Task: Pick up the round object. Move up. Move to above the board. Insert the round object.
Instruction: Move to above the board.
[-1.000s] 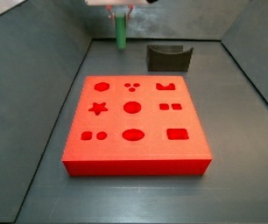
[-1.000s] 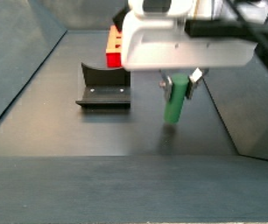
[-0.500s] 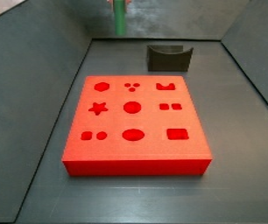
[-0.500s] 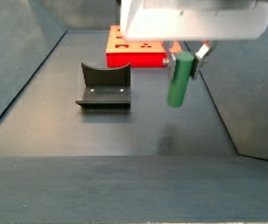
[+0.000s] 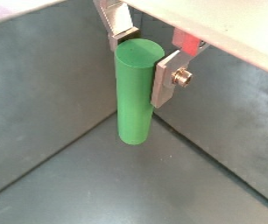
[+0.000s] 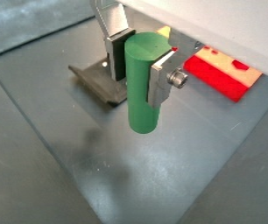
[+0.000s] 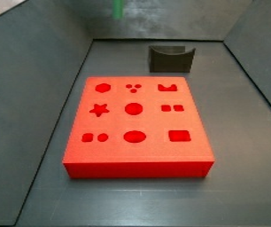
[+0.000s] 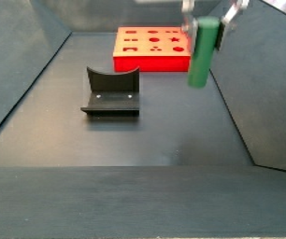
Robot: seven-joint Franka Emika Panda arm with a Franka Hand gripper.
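In a side view the gripper [image 8: 210, 13] is mostly cut off up top (only the jaws show), but the round object [image 7: 118, 9] is fully in frame.

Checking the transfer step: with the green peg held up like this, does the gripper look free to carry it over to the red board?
Probably yes. The gripper holds the round object clear of the floor, and nothing stands between it and the board; the dark block sits low, off to the side.

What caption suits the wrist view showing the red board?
Gripper holding the green peg above the floor, red board beyond.
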